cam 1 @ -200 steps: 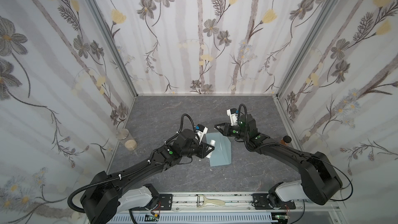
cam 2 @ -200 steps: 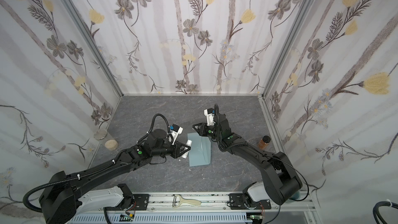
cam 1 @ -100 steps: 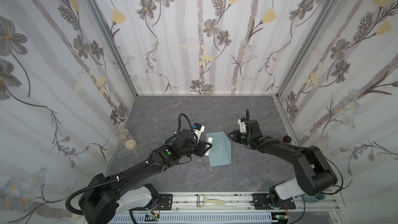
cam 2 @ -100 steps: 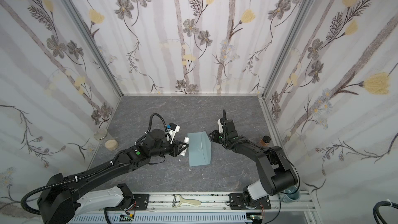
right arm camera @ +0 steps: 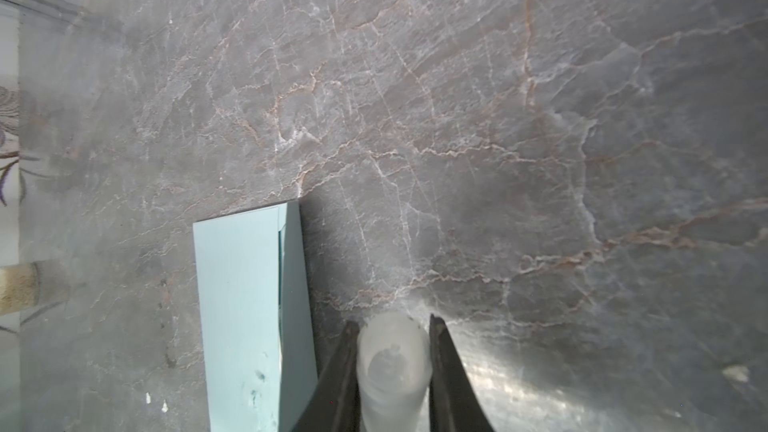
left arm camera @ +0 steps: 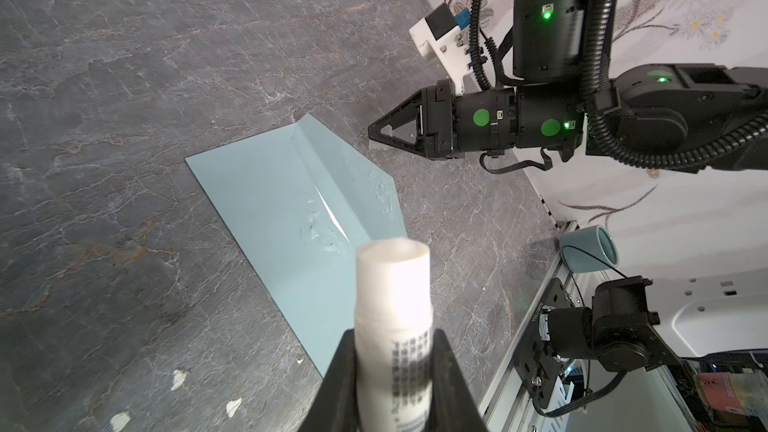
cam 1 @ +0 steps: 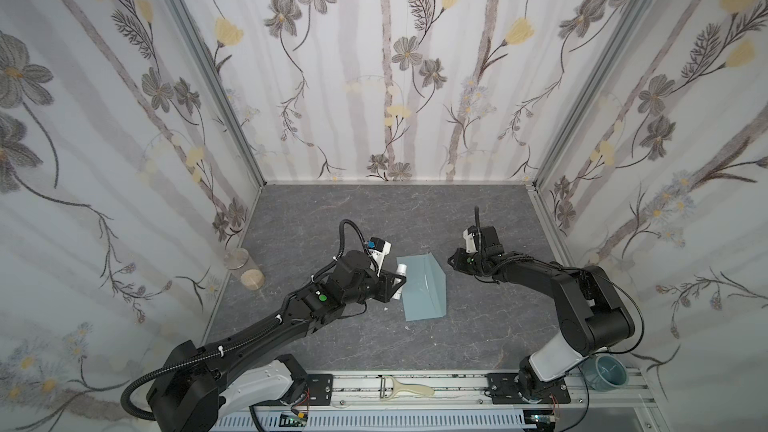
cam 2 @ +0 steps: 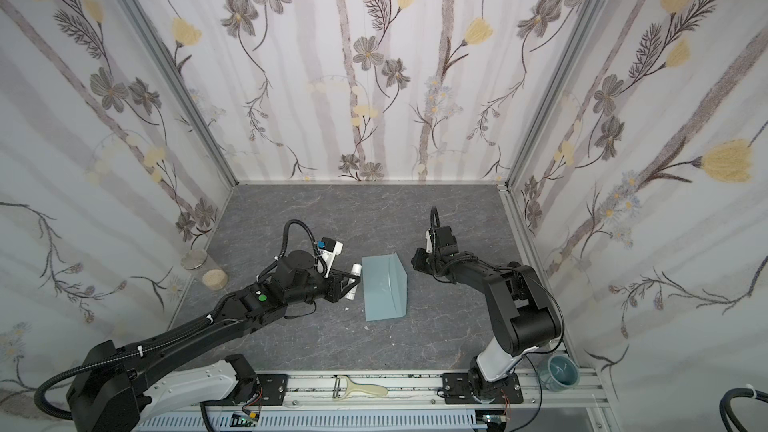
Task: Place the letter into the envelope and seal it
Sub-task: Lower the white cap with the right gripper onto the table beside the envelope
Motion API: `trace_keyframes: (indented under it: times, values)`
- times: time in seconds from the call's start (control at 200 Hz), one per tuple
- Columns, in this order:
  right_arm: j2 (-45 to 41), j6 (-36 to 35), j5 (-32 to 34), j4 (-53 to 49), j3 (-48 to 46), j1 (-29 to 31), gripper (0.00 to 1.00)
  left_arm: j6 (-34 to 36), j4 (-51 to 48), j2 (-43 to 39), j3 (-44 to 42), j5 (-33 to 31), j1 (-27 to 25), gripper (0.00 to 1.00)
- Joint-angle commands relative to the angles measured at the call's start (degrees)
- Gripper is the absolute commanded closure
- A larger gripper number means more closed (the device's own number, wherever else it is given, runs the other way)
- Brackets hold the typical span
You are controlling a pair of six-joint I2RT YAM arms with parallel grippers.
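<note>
One envelope lies between one glue stick and one cap.

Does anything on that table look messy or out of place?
Yes. The envelope has rough smeared patches beside the fold of its flap, which stands partly raised rather than flat. Small white crumbs lie on the table beside it. A peeler lies on the front rail, which seems unrelated to letters.

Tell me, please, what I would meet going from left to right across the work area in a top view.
A clear jar → left gripper holding the glue stick → envelope → right gripper holding the cap.
</note>
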Motion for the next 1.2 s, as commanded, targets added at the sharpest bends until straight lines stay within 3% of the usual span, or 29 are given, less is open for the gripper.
trace_keyframes:
  times: [0.0,0.395,0.575,1.194]
  values:
    - [1.24,-1.15,1.94,-2.87,1.74,0.09,0.92,-0.21,1.25,-0.51,-0.32,-0.62,0.18,1.0]
    - [5.66,-2.36,3.44,-8.09,6.54,-0.06,0.78,-0.42,1.25,-3.4,-1.72,-1.06,0.96,1.0]
    - [6.83,-2.63,4.56,-9.71,8.25,0.01,0.66,-0.63,1.25,-4.7,-2.45,-1.18,1.46,1.0]
    - [7.13,-3.95,7.31,-12.46,10.54,-0.07,0.61,-0.82,1.25,-6.49,-3.01,-0.86,2.46,1.0]
